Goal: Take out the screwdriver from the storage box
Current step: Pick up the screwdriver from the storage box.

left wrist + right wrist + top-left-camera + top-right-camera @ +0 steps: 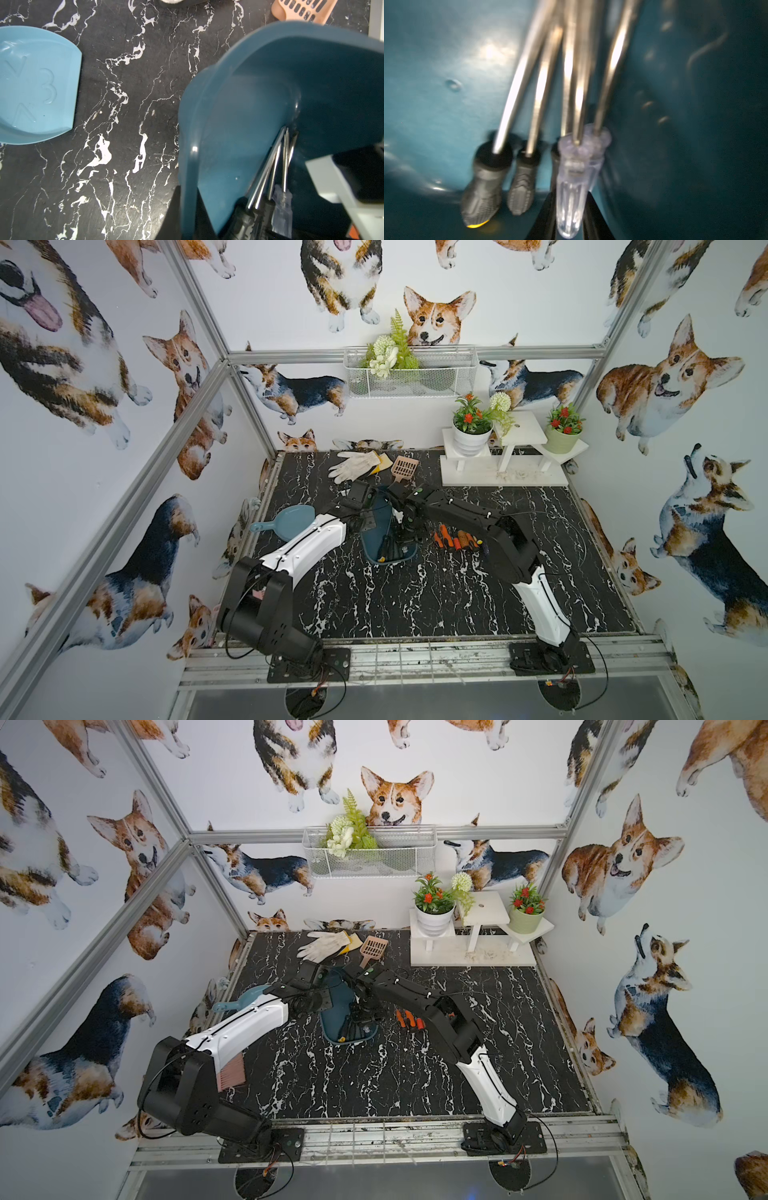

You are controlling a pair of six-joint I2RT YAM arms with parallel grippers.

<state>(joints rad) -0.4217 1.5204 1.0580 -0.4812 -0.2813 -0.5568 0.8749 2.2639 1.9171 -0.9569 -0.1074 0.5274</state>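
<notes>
Robot test cell, lab setting. Evidence: aluminium extrusion frame (291,358) around a marble-pattern tabletop (415,597); printed corgi backdrop panels (685,377) as walls; two arms (307,543) bolted to base plates (332,668) on the front rail (428,655); staged props: potted flowers (471,423), white stand (528,427), wire basket (415,381).

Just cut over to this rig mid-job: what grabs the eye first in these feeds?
Corgi-print walls ring the cell, and the left arm and right arm meet over the storage box mid-table. Inside it the right claw sits against both sides of a clear-handled screwdriver among grey-handled ones, while the left claw grips the box's rim. Orange-handled screwdrivers lie on the marble tabletop beside the box.
</notes>
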